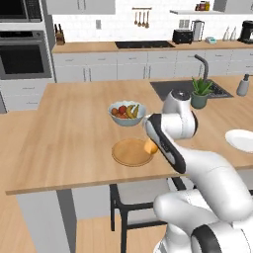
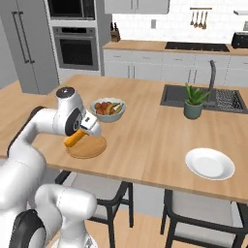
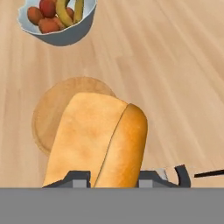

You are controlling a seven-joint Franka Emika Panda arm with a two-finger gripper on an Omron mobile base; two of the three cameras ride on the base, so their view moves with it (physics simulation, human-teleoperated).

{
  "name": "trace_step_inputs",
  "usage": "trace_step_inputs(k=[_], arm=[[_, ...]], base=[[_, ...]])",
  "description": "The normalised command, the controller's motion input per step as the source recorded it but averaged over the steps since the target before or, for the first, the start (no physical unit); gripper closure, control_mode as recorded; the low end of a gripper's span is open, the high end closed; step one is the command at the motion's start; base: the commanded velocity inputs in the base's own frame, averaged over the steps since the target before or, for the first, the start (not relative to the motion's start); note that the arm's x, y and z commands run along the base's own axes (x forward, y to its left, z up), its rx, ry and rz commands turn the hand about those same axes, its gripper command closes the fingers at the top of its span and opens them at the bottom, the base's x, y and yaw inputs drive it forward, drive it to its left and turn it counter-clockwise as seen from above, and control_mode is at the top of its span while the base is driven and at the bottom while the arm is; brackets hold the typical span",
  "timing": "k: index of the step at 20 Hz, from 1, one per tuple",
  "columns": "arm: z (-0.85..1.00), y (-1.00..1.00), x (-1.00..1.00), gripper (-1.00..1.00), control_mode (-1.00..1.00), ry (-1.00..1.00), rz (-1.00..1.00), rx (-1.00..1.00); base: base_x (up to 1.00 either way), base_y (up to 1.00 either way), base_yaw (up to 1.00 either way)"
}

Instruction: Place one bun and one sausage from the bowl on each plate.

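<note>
Your two-finger gripper is clamped on the smooth yellow-orange hot-dog bun, its dark fingertips pressed against the bun's near end on either side. In the hand view you look straight down the bun's split top, and it hangs over the flat tan wooden plate, covering the plate's right part (whether the far tip touches the wood you cannot tell from here). From the right base view the bun slants down and to the left out of the gripper, with its lower end over the near-left edge of the wooden plate. From the left base view you see only a small orange bit of it peeking past the forearm, at the right rim of the plate.

Just beyond the wooden plate stands the small grey-blue fruit bowl, holding red fruit and bananas. The white glossy shallow plate lies well apart to the right, near the counter's front edge. A potted green plant stands beside the dark sink.
</note>
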Motion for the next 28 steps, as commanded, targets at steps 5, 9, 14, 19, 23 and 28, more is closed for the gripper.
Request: trace_step_inputs(k=[5, 9, 14, 19, 23, 28], arm=[[-0.76, 0.38, 0.49, 1.00, -1.00, 0.43, 0.18, -0.14], [-0.61, 0.74, 0.09, 1.00, -1.00, 0.16, 0.03, -0.15], [-0.39, 0.06, 0.42, 1.00, -1.00, 0.16, 0.00, -0.04], [-0.39, 0.00, 0.51, 1.00, -1.00, 0.15, 0.00, 0.00], [-0.32, 0.00, 0.62, 1.00, -1.00, 0.04, 0.00, 0.00], [-0.34, 0.00, 0.49, 1.00, -1.00, -0.01, 0.00, 0.00]], base=[[0.00, 0.00, 0.00], [0.00, 0.00, 0.00], [0.00, 0.00, 0.00], [0.00, 0.00, 0.00], [0.00, 0.00, 0.00], [0.00, 0.00, 0.00]])
